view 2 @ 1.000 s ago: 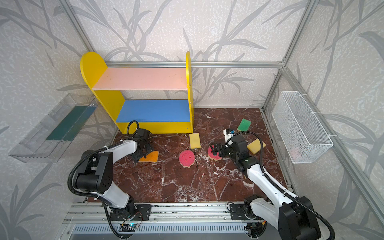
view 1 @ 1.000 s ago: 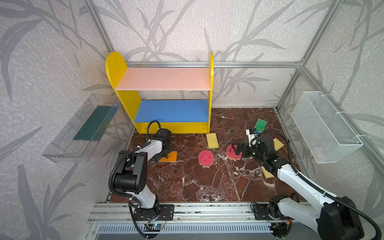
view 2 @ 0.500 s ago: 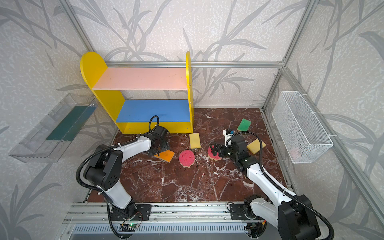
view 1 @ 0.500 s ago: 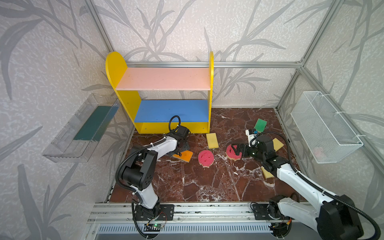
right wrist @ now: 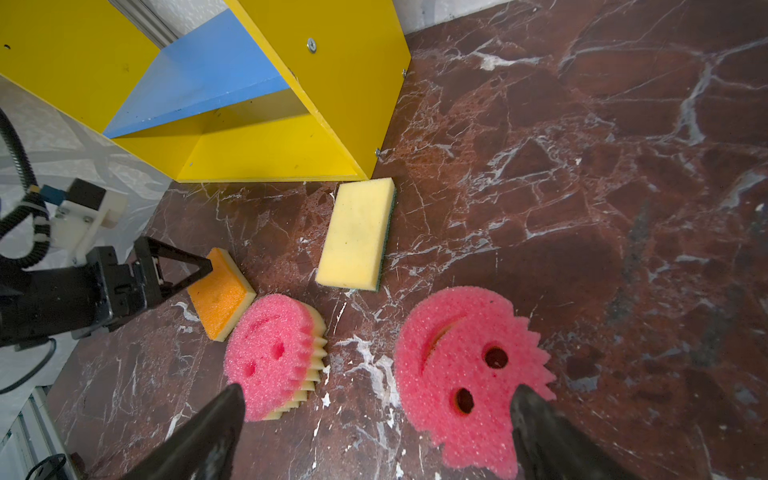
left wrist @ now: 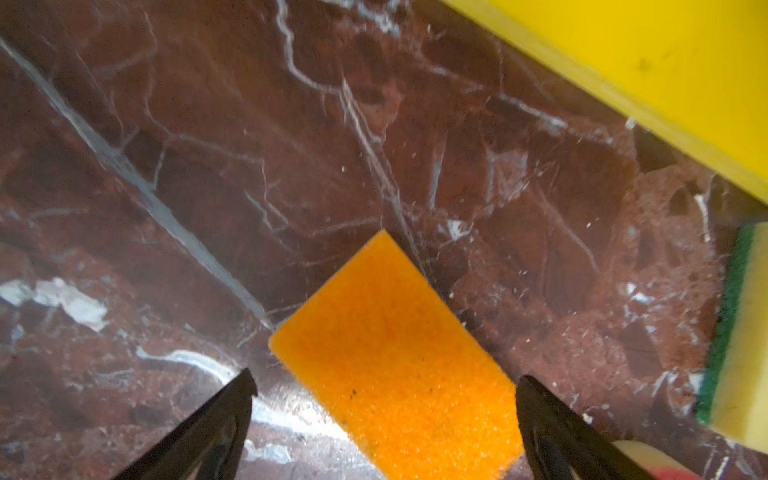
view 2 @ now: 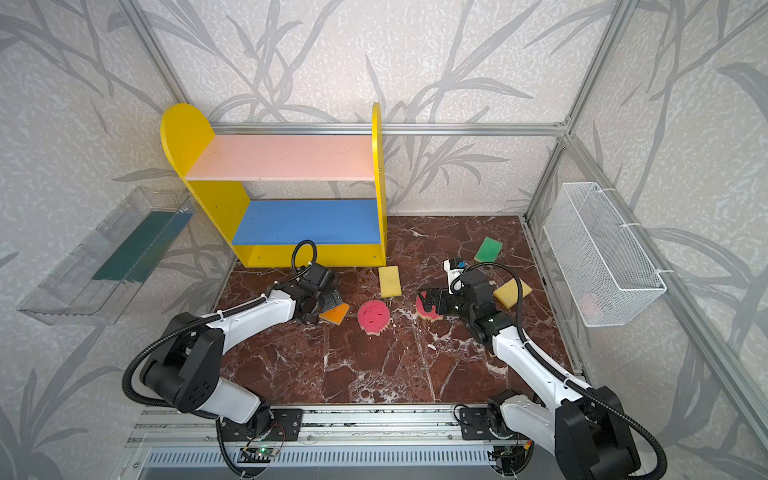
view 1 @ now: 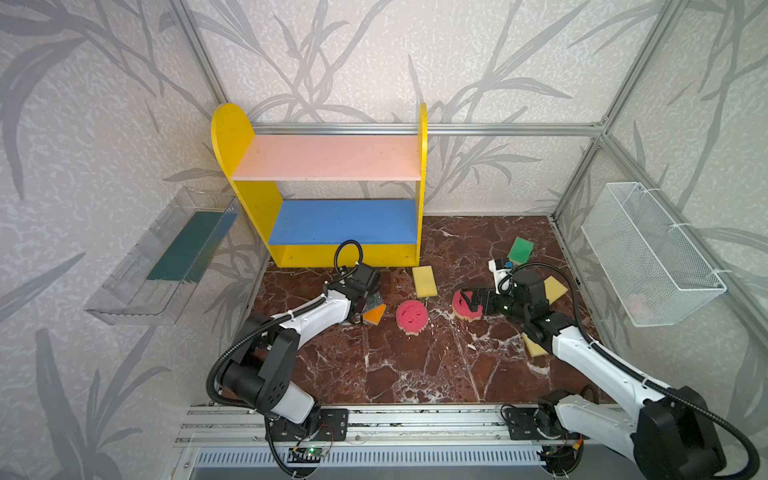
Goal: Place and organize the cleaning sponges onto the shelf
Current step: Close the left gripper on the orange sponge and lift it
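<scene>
The yellow shelf (view 1: pixel 316 254) stands at the back left with bare pink and blue boards. My left gripper (left wrist: pixel 386 378) hangs open over an orange-faced sponge (left wrist: pixel 395 365) lying on the floor, with a gap at the left finger only. My right gripper (right wrist: pixel 378 390) is open above one pink smiley sponge (right wrist: pixel 465 374). A second pink smiley sponge (view 1: pixel 411 316) lies between the two grippers. A yellow sponge (view 1: pixel 424 281) lies by the shelf's right foot. A green one (view 1: pixel 520 250) and a yellow one (view 1: pixel 555 289) lie behind the right arm, and another (view 1: pixel 534 347) peeks from under it.
A clear plastic tray (view 1: pixel 166 257) hangs on the left wall. A white wire basket (view 1: pixel 648 253) hangs on the right wall with something pink (view 1: pixel 636 303) in it. An aluminium rail (view 1: pixel 395 419) bounds the marble floor at the front.
The left gripper and the orange sponge have shifted right along the floor toward the middle pink sponge, and its jaws have spread wider. The right arm has not moved.
</scene>
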Motion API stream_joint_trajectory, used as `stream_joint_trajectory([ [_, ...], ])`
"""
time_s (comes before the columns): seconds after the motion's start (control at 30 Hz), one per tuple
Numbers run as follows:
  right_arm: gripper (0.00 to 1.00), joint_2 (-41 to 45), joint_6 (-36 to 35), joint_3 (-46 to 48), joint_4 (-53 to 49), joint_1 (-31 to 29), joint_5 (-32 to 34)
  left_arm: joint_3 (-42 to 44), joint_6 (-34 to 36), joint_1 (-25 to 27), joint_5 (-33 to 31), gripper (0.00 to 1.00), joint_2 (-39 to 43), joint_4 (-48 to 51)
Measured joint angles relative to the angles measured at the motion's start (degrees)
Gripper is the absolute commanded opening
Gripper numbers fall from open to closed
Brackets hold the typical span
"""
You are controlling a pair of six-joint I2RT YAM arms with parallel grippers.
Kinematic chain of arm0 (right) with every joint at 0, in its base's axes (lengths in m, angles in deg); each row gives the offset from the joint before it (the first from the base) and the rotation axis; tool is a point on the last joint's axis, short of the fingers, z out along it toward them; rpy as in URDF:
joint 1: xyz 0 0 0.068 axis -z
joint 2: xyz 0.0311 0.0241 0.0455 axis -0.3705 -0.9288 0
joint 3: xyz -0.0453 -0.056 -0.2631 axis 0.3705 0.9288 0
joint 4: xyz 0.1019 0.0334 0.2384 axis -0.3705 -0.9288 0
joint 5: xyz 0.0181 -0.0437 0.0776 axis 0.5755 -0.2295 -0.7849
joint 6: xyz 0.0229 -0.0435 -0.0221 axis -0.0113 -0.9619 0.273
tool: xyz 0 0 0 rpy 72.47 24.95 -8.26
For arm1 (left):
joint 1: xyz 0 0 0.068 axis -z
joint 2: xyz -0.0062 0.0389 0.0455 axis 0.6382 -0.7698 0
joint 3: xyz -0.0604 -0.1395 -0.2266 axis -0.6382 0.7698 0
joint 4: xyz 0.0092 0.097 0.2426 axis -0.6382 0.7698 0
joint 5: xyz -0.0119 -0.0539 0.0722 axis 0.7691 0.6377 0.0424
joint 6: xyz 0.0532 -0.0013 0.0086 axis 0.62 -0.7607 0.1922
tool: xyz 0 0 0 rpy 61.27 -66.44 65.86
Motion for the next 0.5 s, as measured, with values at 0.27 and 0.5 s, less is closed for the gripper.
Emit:
stream_joint_trajectory([
  [0.27, 0.97, 0.0, -0.7, 0.3, 0.2, -0.4, -0.2, 1.0, -6.5, 2.2, -2.0, 0.99, -2.6, -5.2],
  [0.5, 0.97, 0.0, -0.9, 0.3, 0.2, -0.8, -0.4, -1.6, -8.2, 2.1, -3.4, 0.99, -6.6, -5.9],
])
